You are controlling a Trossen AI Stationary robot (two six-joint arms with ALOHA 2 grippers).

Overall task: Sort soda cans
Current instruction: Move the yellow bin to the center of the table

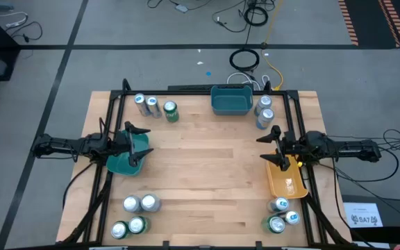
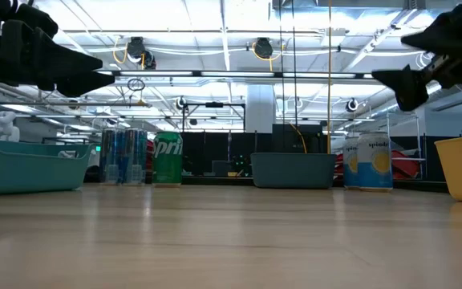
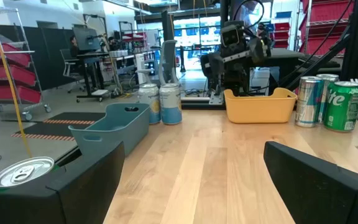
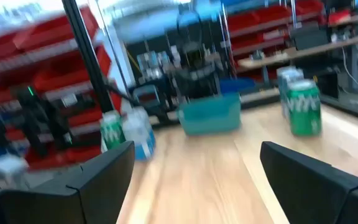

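Left claw (image 1: 139,144) raised at the left edge, fingers spread, right claw (image 1: 272,147) opposite, likewise spread

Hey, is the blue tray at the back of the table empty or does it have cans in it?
Empty. From above, the blue tray shows only its bare inside; the nearest cans stand outside it.

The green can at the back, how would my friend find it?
Start at the blue tray on the table's far edge, then look toward the left arm's side. Three cans stand in a row there; the green can is nearest the tray, and its neighbours are blue.
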